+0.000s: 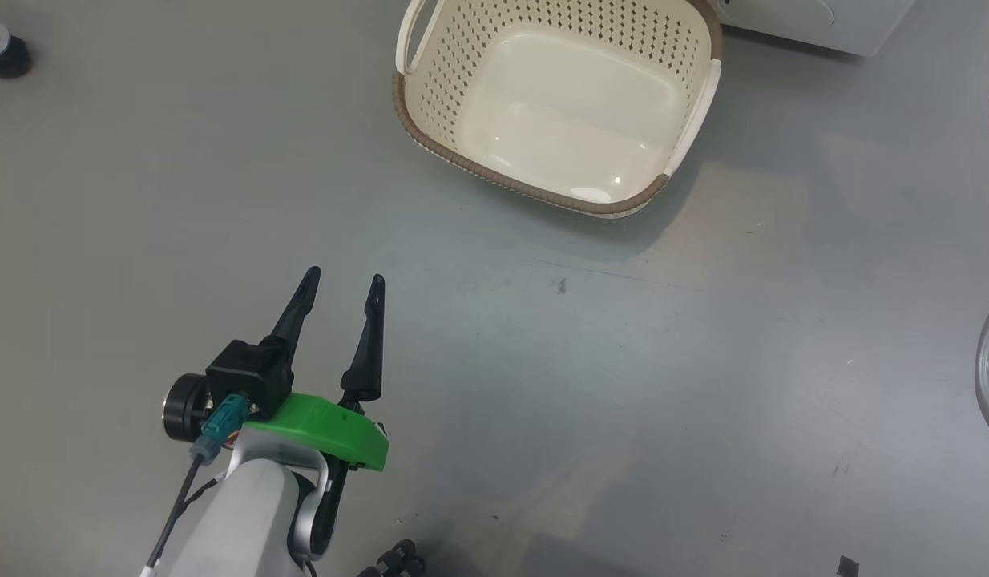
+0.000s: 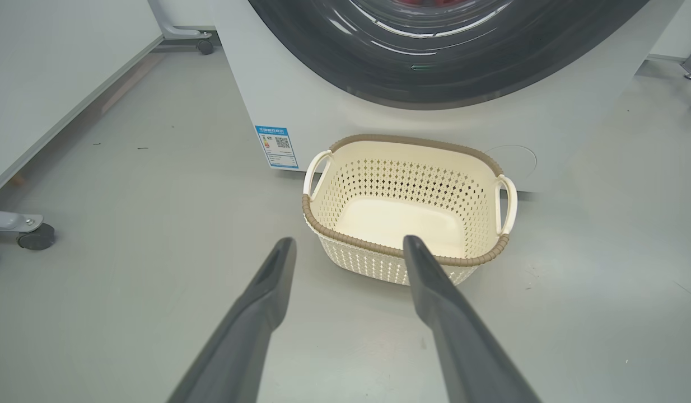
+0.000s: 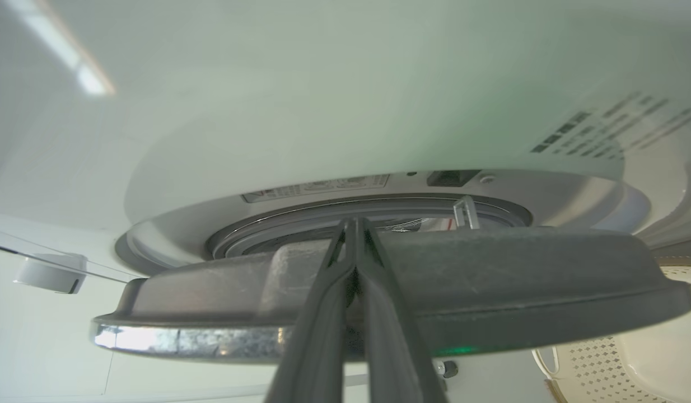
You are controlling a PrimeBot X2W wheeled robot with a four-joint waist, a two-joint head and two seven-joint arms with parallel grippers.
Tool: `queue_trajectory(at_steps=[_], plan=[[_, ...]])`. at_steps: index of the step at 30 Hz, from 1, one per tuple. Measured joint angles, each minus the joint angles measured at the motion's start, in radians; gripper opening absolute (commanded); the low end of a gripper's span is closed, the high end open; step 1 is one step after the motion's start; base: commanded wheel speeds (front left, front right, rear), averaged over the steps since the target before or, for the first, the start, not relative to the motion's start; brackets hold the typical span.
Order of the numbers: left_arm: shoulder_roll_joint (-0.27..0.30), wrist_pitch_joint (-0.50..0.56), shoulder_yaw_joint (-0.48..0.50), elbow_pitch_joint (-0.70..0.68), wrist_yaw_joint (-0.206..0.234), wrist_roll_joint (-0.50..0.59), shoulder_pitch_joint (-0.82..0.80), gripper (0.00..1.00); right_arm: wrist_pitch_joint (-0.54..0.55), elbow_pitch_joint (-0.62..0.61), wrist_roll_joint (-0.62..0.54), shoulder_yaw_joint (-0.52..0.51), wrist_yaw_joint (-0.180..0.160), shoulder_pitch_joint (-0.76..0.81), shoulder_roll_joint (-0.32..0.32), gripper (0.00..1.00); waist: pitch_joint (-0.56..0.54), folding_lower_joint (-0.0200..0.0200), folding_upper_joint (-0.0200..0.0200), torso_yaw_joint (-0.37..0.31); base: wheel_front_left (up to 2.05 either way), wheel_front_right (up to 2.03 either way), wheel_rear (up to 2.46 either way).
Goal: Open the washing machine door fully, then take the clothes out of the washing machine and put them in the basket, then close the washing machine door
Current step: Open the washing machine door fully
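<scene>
Clenched, empty right fingers (image 3: 387,324) cross the ajar washing machine door (image 3: 547,268) at mid-frame — sweep it wide, steadily. Left fingers (image 1: 368,344) hang released.

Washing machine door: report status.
Left gripper open. Right gripper shut at rim of glossy black round door, ajar. Cream perforated plastic basket empty, below door.

a pale grey forearm (image 1: 238,513) ends in a bright green plate (image 1: 334,429); a black boxy module (image 1: 246,373) carries a teal plug (image 1: 220,425) with a thin black cable (image 1: 174,513). two long dark tapering fingers (image 1: 369,340).
</scene>
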Motion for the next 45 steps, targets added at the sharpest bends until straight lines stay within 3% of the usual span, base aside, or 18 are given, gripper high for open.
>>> queue_trajectory(at_steps=[33,45], plan=[[-0.001,0.0,0.004,0.009,0.007,-0.002,-0.004,1.0,0.037,0.172,0.085,-0.013,0.002,0.016,-0.001,0.0,-0.052,0.0,0.0,-0.015,0.0,0.0,0.0],[0.0,0.0,0.009,0.02,0.007,0.02,-0.003,1.0,0.066,0.218,0.141,-0.013,0.035,0.088,0.003,0.0,-0.107,0.0,0.0,-0.026,0.0,0.0,0.0]])
